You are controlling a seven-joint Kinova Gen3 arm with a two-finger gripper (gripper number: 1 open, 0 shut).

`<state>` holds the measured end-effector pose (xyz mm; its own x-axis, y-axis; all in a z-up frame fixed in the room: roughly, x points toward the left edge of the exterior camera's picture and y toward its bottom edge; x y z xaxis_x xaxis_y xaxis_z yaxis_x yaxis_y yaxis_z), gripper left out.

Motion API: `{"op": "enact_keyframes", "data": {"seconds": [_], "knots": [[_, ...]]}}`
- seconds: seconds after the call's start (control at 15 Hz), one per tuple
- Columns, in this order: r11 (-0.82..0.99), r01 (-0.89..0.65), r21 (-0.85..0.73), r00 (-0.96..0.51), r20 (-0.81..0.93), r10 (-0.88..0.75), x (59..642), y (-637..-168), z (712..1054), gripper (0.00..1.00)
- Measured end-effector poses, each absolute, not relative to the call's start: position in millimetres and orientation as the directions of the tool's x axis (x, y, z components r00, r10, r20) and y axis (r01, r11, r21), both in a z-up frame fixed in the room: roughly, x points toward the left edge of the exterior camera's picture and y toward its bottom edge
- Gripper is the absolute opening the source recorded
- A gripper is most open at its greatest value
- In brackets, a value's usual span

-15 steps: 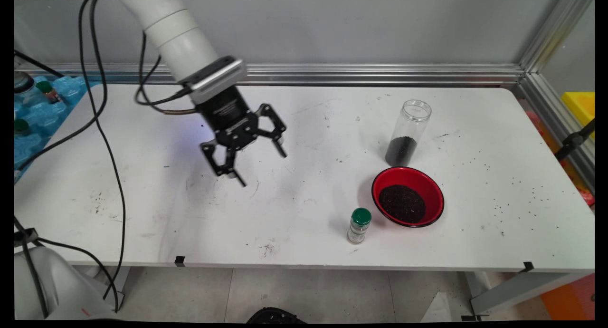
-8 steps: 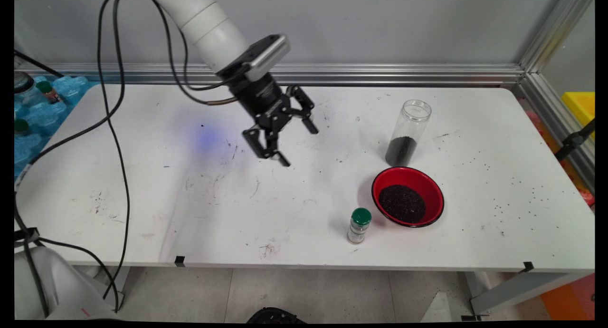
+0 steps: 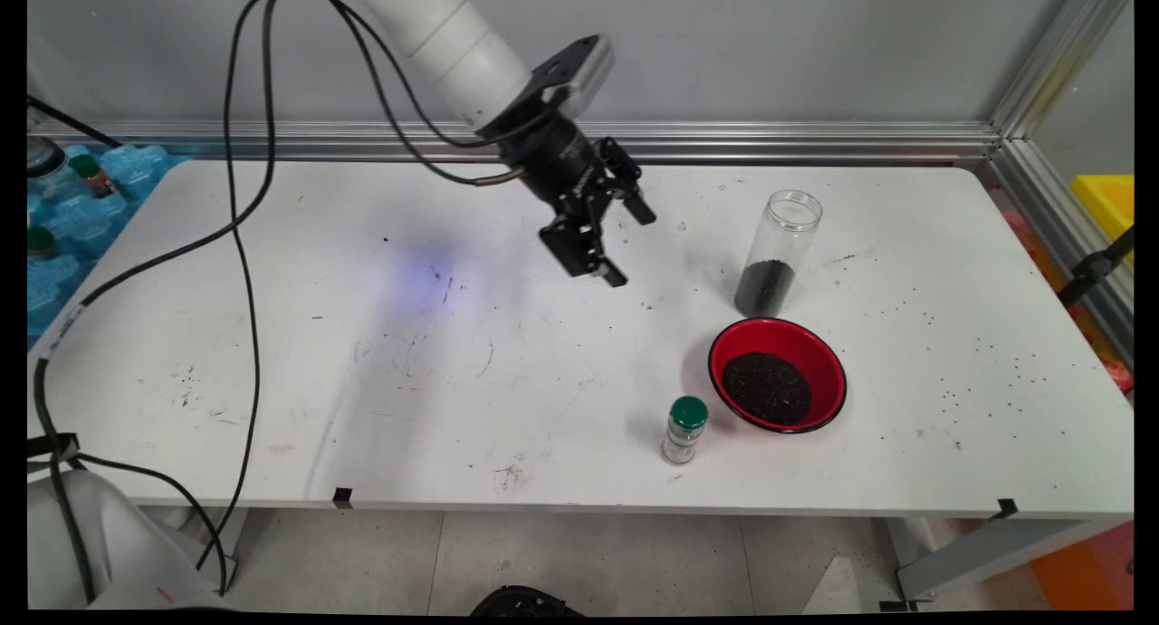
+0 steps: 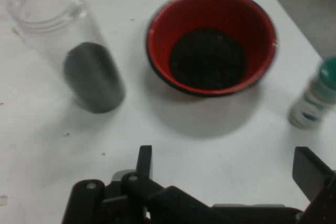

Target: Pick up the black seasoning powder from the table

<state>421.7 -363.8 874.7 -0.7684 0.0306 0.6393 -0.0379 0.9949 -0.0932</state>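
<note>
My black gripper [image 3: 628,247] hangs open above the table's back middle, holding nothing; in the hand view it [image 4: 226,169] rises from the bottom edge with its fingers spread wide. To its right stands a tall clear jar [image 3: 777,254] [image 4: 73,51], open at the top, with dark grains in its bottom third. In front of the jar sits a red bowl [image 3: 824,358] [image 4: 210,9] holding a heap of the same dark grains. A small shaker bottle with a green cap [image 3: 684,430] [image 4: 315,100] stands upright just left of the bowl. The gripper touches none of them.
Dark grains lie scattered on the white table [image 3: 362,380] toward its right end. Black cables [image 3: 240,245] hang from the arm over the table's left part. A blue tray with bottles [image 3: 63,208] sits off the left edge. An aluminium rail [image 3: 770,140] runs along the back.
The arm has swung right and toward the back wall, carrying the open gripper from the table's left middle closer to the jar. Jar, bowl and shaker have not moved.
</note>
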Motion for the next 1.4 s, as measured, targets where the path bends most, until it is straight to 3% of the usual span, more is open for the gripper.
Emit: {"op": "enact_keyframes", "data": {"seconds": [0.73, 1.4], "knots": [[0.967, -0.253, -0.002, -0.682, 0.71, -0.177, 382.4, -408.2, 839.7, 1.0], [0.955, -0.293, 0.044, -0.594, 0.775, -0.218, 365.3, -439.1, 794.9, 1.0]]}}
